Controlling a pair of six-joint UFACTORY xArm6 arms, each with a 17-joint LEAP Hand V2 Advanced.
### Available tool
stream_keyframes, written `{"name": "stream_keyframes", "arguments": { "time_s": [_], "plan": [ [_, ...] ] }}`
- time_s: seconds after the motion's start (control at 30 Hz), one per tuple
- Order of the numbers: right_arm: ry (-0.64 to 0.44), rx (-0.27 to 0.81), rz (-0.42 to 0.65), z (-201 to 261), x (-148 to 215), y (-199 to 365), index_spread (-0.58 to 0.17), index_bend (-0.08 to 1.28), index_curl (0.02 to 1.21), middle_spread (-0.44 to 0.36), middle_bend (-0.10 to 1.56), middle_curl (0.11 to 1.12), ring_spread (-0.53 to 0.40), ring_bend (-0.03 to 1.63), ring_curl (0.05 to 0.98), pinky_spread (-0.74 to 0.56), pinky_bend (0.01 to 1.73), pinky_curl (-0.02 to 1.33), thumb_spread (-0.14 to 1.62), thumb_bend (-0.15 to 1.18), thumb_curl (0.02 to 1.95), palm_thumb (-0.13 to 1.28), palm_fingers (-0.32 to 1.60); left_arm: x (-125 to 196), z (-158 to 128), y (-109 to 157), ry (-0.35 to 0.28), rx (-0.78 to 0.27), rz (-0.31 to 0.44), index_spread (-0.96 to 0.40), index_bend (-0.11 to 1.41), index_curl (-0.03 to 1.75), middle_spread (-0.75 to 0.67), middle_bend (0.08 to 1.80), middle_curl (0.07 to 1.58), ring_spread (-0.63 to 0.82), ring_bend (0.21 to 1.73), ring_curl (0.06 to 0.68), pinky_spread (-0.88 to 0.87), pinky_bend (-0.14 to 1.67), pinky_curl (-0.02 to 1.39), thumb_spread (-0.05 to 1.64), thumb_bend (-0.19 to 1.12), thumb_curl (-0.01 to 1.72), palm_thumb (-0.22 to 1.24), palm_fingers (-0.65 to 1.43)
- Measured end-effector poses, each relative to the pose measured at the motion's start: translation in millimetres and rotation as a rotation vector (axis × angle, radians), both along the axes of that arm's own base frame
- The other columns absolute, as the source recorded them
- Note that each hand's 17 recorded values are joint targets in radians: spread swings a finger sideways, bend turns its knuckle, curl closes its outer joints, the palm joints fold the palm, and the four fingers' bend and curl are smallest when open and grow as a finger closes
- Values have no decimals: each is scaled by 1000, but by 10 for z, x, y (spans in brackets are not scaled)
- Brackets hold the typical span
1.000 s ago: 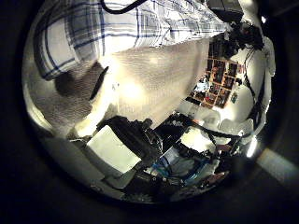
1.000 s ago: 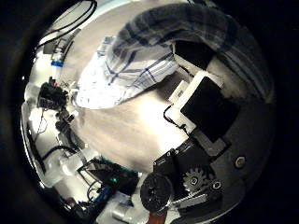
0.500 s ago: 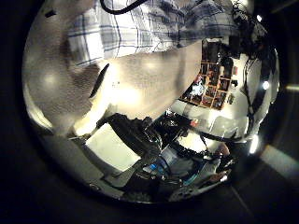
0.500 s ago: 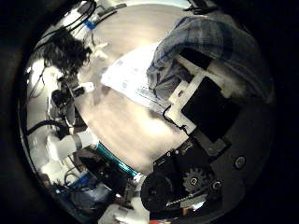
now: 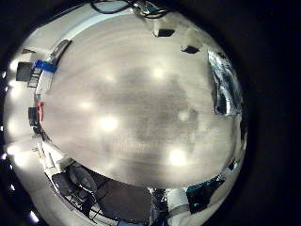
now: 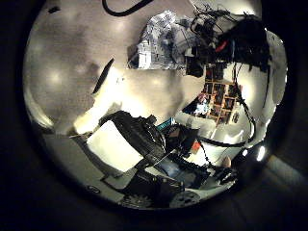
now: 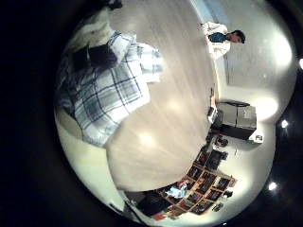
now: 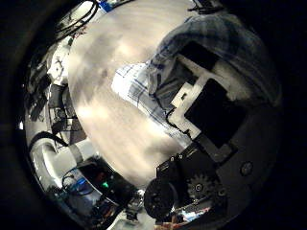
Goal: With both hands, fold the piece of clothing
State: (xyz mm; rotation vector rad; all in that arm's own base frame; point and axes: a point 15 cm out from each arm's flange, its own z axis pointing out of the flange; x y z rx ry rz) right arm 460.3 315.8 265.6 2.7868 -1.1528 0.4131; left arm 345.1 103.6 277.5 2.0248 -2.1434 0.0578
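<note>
Clearly, the plaid shirt (image 8: 192, 57) is bunched up against the right hand (image 8: 206, 105), draped over and around its fingers (image 8: 182, 96), which curl into the cloth and pinch a fold of it; a loose flap of the same checked fabric hangs out past the fingertips toward the pale wooden worktop (image 8: 115, 134) lying beyond the palm. From the little-finger side of that right hand, the shirt (image 7: 109, 85) fills the area closest to the palm, rumpled and layered, with a dark finger part (image 7: 95, 55) buried in its folds and bare worktop (image 7: 170, 123) stretching away from it. From the left hand's thumb side, the shirt (image 6: 164, 43) appears as a small crumpled bundle well apart from the left hand (image 6: 130, 144), with open worktop (image 6: 77, 58) between them; the left fingers (image 6: 101, 79) reach out over that bare surface, relaxed and holding nothing. On the left hand's little-finger side, only worktop (image 5: 132, 104) lies in front of the palm, with an edge of the shirt (image 5: 226, 85) showing far off at one side.
</note>
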Motion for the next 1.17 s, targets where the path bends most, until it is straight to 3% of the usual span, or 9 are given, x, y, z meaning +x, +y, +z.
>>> {"name": "stream_keyframes", "arguments": {
  "time_s": [0.03, 0.07, 0.1, 0.17, 0.23, 0.4, 0.57, 0.9, 1.17],
  "plan": [
    [9, 0, 4, -39, -25, 32, -330, 800, 957, -218, 1080, 917, -252, 1286, 679, -398, 1190, 635, 1186, -38, 648, 750, 983, -7, 5, 10, 1, 3, 1, -98, 194, 499, 46, 196, 397, 120, 579, 204, 188, 198, 396, 1212, -16, 355, 548, 378],
    [10, 2, 4, -39, -28, 38, -341, 667, 939, -232, 1043, 900, -270, 1275, 676, -444, 1205, 637, 1196, -37, 631, 724, 811, -11, 14, 17, -1, 5, 3, -98, 194, 499, 45, 195, 398, 120, 578, 204, 186, 198, 396, 1212, -16, 355, 548, 378],
    [10, 5, 6, -35, -27, 45, -361, 427, 881, -242, 955, 872, -285, 1284, 677, -476, 1269, 650, 1205, -48, 609, 675, 503, -15, 15, 13, -2, 4, 3, -98, 194, 500, 45, 195, 399, 120, 578, 204, 184, 198, 396, 1212, -16, 355, 548, 378],
    [9, 12, 8, -15, -23, 48, -400, 313, 786, -225, 731, 783, -257, 1150, 642, -341, 1193, 652, 1216, -61, 564, 571, -21, -32, 19, 2, 1, 4, 6, -99, 193, 501, 44, 194, 402, 120, 578, 204, 182, 198, 396, 1212, -16, 356, 548, 378],
    [7, 43, 0, 44, -16, 74, -447, 235, 656, -201, 562, 685, -181, 990, 551, -188, 1157, 602, 1217, -59, 528, 493, -118, -48, 29, -9, 3, 3, 6, -99, 193, 502, 44, 193, 403, 120, 581, 204, 180, 198, 396, 1217, -13, 358, 553, 379],
    [-31, 146, -49, 380, 132, -83, -482, 126, 489, -97, 302, 530, 62, 775, 412, 164, 1101, 518, 1198, -41, 452, 389, -142, -78, 37, -59, 10, -3, 0, -100, 193, 505, 43, 193, 407, 120, 585, 202, 178, 198, 396, 1216, -14, 360, 569, 377],
    [-75, 220, -111, 791, 241, -411, -493, 119, 387, -37, 197, 454, 165, 692, 356, 346, 1029, 458, 1159, -41, 391, 297, -112, -127, 69, -143, 19, -4, -5, -100, 193, 507, 45, 192, 410, 120, 588, 201, 177, 199, 397, 1214, -15, 360, 571, 376],
    [-173, 313, -279, 1576, 174, -1442, -470, 182, 319, -58, 228, 404, 187, 641, 302, 456, 867, 355, 1148, -7, 348, 327, 66, -225, 250, -395, 3, 4, -15, -91, 193, 511, 50, 189, 411, 118, 599, 201, 177, 205, 399, 1217, -15, 363, 576, 373],
    [-3, 200, -411, 1357, -191, -2146, -455, 183, 326, -76, 239, 388, 147, 580, 273, 445, 730, 295, 1189, -16, 330, 395, 88, -192, 358, -772, 21, 16, 18, -98, 201, 515, 50, 189, 410, 119, 602, 200, 178, 214, 402, 1217, -15, 364, 576, 380]
  ]
}}
